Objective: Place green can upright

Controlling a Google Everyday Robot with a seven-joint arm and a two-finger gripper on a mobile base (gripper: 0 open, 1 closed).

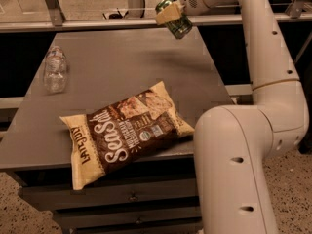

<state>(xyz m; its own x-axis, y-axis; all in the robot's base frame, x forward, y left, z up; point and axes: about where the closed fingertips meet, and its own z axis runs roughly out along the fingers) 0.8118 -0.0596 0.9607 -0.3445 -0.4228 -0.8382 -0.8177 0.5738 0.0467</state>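
Note:
The green can (176, 22) is dark green with silver ends. It hangs tilted in the air above the far right part of the grey table (117, 77). My gripper (169, 14) is shut on the can, its tan fingers (167, 14) clamped across the can's upper part. The white arm reaches in from the lower right and bends over the table's right side.
A brown and cream chip bag (122, 130) lies at the table's front edge. A clear plastic bottle (54, 68) lies on its side at the left. A metal rail (97, 25) runs behind the table. Drawers (131, 197) sit under the tabletop.

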